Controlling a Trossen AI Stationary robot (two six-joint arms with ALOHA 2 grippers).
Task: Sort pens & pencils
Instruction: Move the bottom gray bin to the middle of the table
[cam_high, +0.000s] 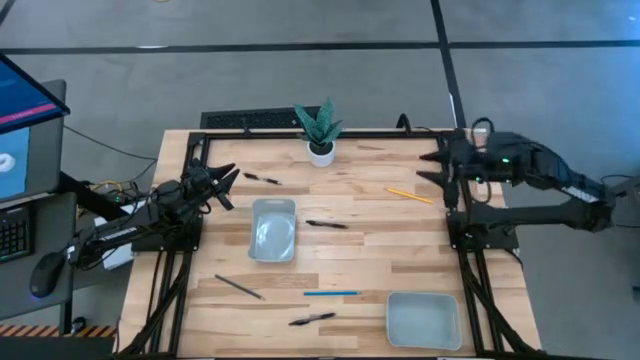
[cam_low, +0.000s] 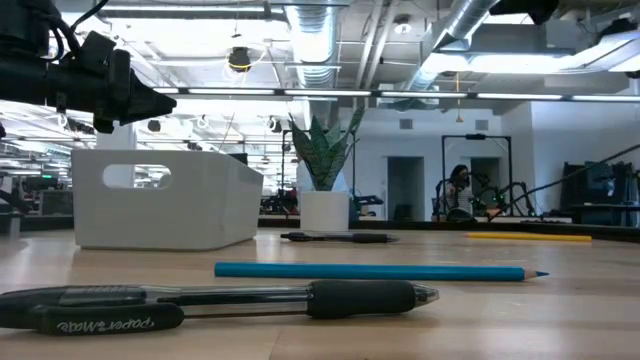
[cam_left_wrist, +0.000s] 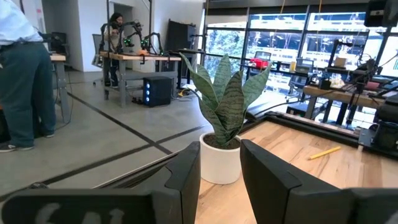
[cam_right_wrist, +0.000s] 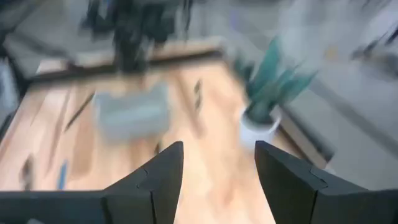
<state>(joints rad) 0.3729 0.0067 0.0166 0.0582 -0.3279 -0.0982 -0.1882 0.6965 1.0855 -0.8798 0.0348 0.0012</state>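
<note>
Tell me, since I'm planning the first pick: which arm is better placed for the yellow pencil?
Probably the right. The yellow pencil lies on the table's right side, close to the right gripper, which hangs open and empty. The left gripper, also open, sits across the table with the tray between.

Three black pens lie flat on the wood: one (cam_high: 262, 179) near the left arm's side at the far part, one (cam_high: 326, 224) just right of the middle tray, one (cam_high: 312, 319) at the near edge — clear-barrelled with a black grip in the low view. The yellow pencil (cam_high: 410, 195) lies aslant at far right, the blue pencil (cam_high: 331, 293) level near the front, the grey pencil (cam_high: 239, 287) aslant at near left.
</note>
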